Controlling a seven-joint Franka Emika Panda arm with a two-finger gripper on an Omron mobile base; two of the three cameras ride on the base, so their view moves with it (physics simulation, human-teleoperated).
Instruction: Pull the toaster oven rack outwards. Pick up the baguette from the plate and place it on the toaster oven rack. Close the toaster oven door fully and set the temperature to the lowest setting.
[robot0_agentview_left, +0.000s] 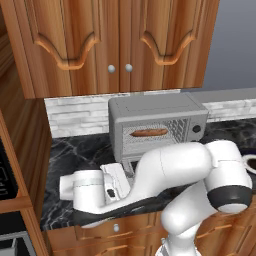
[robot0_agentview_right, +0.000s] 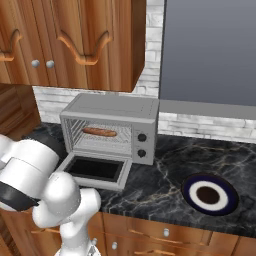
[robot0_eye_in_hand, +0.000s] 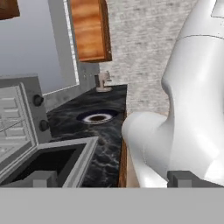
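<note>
So, quick notes on shutting this thing properly:
baguette: baguette already lies on the toaster oven rack inside the toaster oven.
plate: plate sits bare toward the tabletop's right front edge.
door: toaster oven door lies flat open over the tabletop.
hand: hand fingers spread wide, pinching nothing, low beside the door.
how-to: I'd get under the door's free lip, swing it up till flush, then go for the knobs.
</note>
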